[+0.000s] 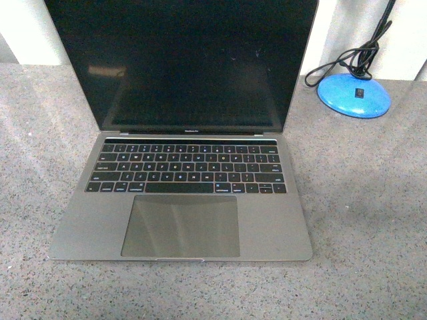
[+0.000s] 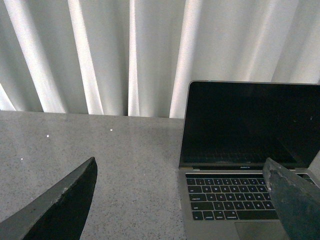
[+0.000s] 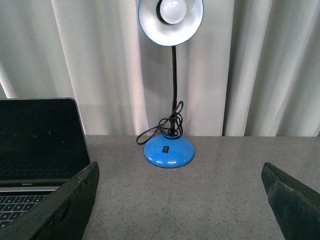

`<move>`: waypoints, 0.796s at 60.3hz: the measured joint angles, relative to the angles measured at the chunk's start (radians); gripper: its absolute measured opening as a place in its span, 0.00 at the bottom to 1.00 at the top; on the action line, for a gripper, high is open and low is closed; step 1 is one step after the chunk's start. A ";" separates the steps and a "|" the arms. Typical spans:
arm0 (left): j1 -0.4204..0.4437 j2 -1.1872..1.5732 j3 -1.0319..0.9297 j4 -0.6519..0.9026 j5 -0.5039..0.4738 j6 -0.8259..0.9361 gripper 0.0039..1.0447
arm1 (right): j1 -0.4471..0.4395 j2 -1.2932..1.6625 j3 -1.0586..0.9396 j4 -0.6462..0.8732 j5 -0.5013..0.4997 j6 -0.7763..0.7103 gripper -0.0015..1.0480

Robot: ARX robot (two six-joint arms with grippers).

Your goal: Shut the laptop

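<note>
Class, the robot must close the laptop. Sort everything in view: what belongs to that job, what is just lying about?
Job:
slim space-grey metal laptop, lid open
left gripper, open
right gripper, open

Lying about:
blue round-based desk lamp
its coiled black cord

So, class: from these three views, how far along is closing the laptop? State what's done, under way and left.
Done: nothing; the laptop has its lid standing open, keyboard exposed. In hand: the left end effector and right end effector hang open either side of it, touching nothing; the lamp sits beyond. Left: reach the lid and press it down shut.
</note>
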 joint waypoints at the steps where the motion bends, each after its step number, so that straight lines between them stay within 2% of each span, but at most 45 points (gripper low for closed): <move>1: 0.000 0.000 0.000 0.000 0.000 0.000 0.94 | 0.000 0.000 0.000 0.000 0.000 0.000 0.90; 48: 0.000 0.000 0.000 0.000 0.000 0.000 0.94 | 0.000 0.000 0.000 0.000 0.000 0.000 0.90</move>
